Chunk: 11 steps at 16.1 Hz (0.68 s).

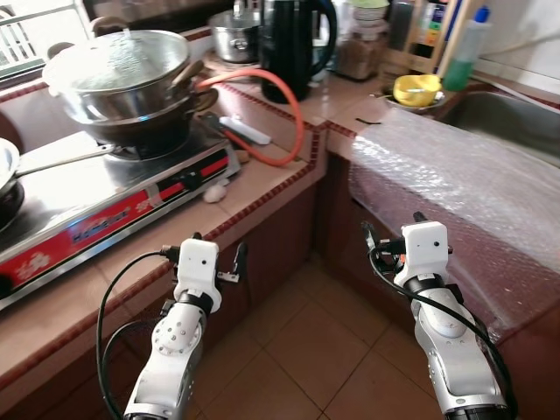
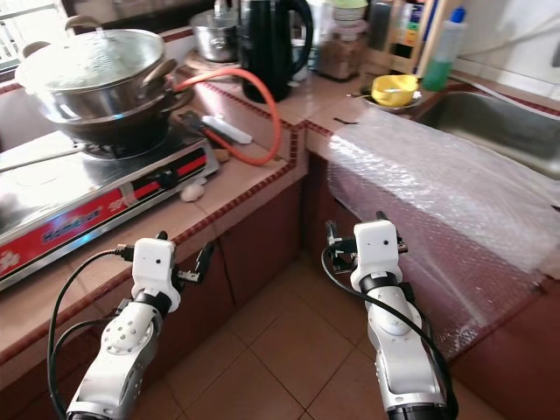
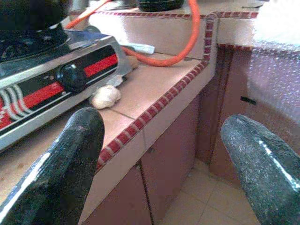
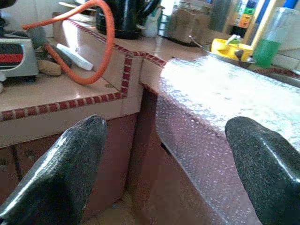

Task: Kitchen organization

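Pale garlic bulb (image 3: pixel 105 96) on counter (image 3: pixel 154 89), beyond open left hand (image 3: pixel 168 164)

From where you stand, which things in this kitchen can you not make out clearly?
- Contents of the steel pot: hidden under its misted lid in the eye views.
- Sink basin: cut off by the right edge of the eye views.
- Bottle labels on the rack: too small to read.
- Counter surface under the bubble wrap: covered.
- Pan: cut off by the left edge.

At upper left, a silver stove (image 1: pixel 96 197) is fronted by a red-and-black panel. An orange hose (image 1: pixel 293 109) is curved beside a black kettle (image 1: pixel 293 39). Upper right, a yellow bowl (image 1: pixel 416 88) and green bottle (image 1: pixel 466 48), possibly detergent, are seen. The counter edge (image 1: pixel 262 206) is trimmed in red-and-white checks.
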Motion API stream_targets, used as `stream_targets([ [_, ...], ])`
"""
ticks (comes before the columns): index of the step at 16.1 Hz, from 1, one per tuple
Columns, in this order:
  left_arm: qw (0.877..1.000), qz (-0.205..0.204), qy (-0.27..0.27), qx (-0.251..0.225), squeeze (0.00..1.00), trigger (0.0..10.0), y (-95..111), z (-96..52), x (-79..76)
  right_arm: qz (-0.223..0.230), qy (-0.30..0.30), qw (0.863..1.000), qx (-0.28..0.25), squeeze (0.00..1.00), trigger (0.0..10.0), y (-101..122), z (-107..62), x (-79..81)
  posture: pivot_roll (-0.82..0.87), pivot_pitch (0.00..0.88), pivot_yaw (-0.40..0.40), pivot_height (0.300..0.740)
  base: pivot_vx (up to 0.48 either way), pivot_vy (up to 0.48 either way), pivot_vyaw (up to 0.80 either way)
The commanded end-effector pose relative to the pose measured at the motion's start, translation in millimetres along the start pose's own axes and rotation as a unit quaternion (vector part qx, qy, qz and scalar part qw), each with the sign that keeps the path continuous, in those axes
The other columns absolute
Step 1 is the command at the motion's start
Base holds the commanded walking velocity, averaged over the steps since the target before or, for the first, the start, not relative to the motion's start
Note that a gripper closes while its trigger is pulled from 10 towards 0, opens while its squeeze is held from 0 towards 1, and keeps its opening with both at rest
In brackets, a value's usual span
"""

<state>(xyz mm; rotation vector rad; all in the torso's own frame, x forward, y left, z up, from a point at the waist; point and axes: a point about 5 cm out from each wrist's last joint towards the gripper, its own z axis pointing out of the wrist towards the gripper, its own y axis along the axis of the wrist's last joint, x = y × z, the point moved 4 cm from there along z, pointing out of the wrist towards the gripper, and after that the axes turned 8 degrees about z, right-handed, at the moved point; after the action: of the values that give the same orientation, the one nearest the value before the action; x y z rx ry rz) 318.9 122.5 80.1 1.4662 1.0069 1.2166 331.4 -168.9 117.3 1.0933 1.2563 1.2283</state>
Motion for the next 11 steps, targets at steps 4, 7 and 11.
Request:
stream_targets([
  [4, 1.0, 0.002, -0.006, -0.001, 0.0, 10.0, 2.7, 0.2, -1.6, 0.006, -0.003, 1.0, -0.009, 0.0, 10.0, 5.9, -0.1, 0.5, -0.25, 0.021, 0.079, 0.74, 0.0, 0.0, -0.79],
  [7, 1.0, 0.002, -0.007, -0.001, 0.0, 10.0, 2.4, 0.0, -2.7, 0.006, -0.002, 1.0, -0.008, 0.0, 10.0, 5.6, 0.1, 0.8, -0.25, 0.021, 0.078, 0.74, 0.0, 0.0, -0.79],
  [11, 1.0, 0.002, -0.009, -0.004, 0.0, 10.0, 3.7, 0.5, -3.5, 0.006, -0.001, 1.0, -0.008, 0.0, 10.0, 5.6, 1.2, 1.0, -0.25, 0.02, 0.077, 0.74, 0.0, 0.0, -0.79],
])
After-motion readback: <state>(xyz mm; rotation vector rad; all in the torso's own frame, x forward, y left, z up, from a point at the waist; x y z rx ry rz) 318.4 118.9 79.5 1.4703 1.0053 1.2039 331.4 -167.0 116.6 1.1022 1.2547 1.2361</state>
